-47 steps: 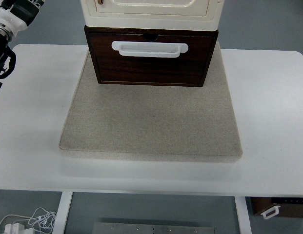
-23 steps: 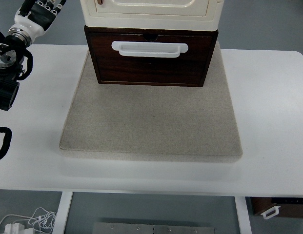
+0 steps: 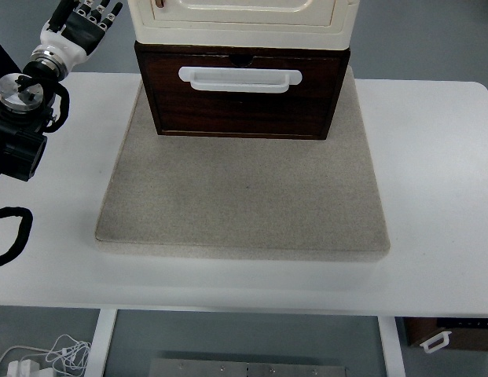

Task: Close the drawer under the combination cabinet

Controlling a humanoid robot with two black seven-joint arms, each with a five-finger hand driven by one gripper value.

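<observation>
we see the white table [image 3: 440, 173] carrying a beige mat [image 3: 244, 200]; at its far end the cream cabinet [image 3: 244, 20] tops the brown drawer [image 3: 244, 106], shut. our left hand [image 3: 82, 27] hovers upper left, fingers spread, empty.

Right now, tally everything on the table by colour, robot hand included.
Cream: 1, cabinet
Dark brown: 1, drawer
White: 1, drawer handle
Beige: 1, mat
Black: 1, left hand
Total: 5
</observation>
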